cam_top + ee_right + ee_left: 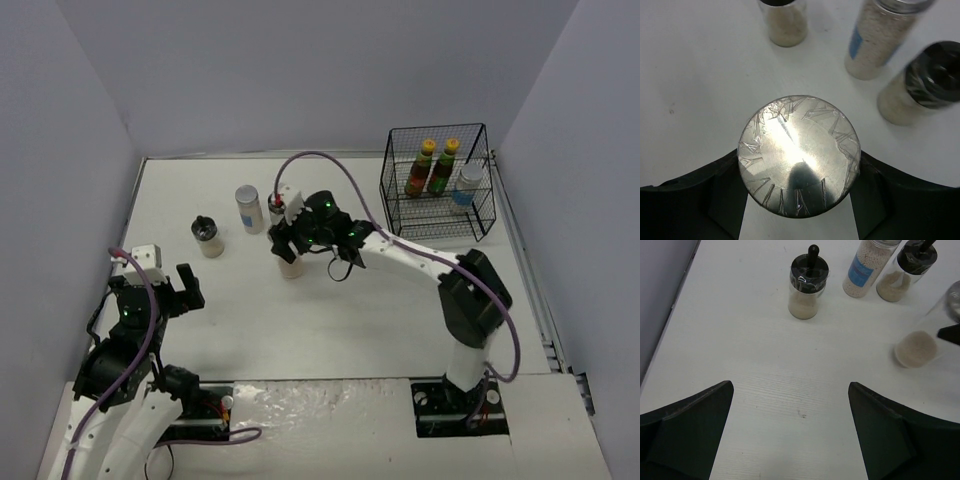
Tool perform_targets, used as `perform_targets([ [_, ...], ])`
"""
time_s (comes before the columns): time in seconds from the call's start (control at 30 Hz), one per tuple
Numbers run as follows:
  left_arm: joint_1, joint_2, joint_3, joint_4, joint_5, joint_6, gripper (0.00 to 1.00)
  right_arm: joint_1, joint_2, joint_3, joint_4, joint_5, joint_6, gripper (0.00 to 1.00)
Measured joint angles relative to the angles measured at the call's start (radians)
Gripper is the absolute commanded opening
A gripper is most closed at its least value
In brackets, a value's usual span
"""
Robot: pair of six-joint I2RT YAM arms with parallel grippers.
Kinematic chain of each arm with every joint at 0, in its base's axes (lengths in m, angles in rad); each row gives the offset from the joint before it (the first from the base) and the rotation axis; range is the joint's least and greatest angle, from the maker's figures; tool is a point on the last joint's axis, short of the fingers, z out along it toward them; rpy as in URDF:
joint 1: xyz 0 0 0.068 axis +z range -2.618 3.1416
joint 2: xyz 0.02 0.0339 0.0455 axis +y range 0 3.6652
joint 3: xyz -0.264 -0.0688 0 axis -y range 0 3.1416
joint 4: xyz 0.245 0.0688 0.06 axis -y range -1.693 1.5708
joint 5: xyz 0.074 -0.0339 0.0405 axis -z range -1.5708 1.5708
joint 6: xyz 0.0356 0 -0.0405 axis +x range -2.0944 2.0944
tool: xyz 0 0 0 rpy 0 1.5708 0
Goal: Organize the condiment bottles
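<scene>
Right wrist view: right jaws clenched on a silver-lidded jar [799,155], pressed to both flanks just under its crinkled lid. Pale powder shows inside it from the left wrist view. Cannot tell whether its base touches the bench [700,75]. Beyond the jaws three more containers stand apart on the bench. First shaker [785,22], black-capped, ahead and to the left, part-filled with pale powder. Blue-labelled jar [880,40] ahead and to the right, packed with pale granules. Second shaker [930,80], black-capped, is closest, just off the right-hand jaw, with pale powder too. Left jaws released, spread wide over bare bench, with the same four containers well ahead of them. Top external view: black wire basket [437,185] well to the right of the right jaws, past the arm's elbow. It holds two dark sauce bottles [421,172] with yellow caps and a pale jar [466,187] beside them, all upright.
</scene>
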Motion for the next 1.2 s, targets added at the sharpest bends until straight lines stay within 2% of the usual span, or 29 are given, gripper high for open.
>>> perform_targets([
  [0.3,0.0,0.006,0.0,-0.002,0.0,0.0,0.97,-0.308,-0.38,-0.042,-0.117,0.14,0.012,0.0],
  [0.43,0.0,0.009,0.0,-0.001,0.0,0.0,0.97,-0.469,-0.461,0.007,-0.154,0.218,0.032,0.0],
  [0.57,0.0,0.01,0.0,-0.001,0.0,0.0,0.97,-0.595,-0.463,0.055,-0.172,0.266,0.053,0.0],
  [0.73,0.001,0.015,0.0,-0.001,0.001,0.0,0.97,-0.691,-0.421,0.069,-0.191,0.291,0.066,0.0],
  [0.97,0.001,0.016,0.0,-0.001,0.001,0.0,0.97,-0.767,-0.321,0.068,-0.175,0.29,0.088,0.0],
  [1.2,0.001,0.018,0.0,-0.001,0.008,0.0,0.97,-0.795,-0.262,0.052,-0.082,0.274,0.096,0.0],
])
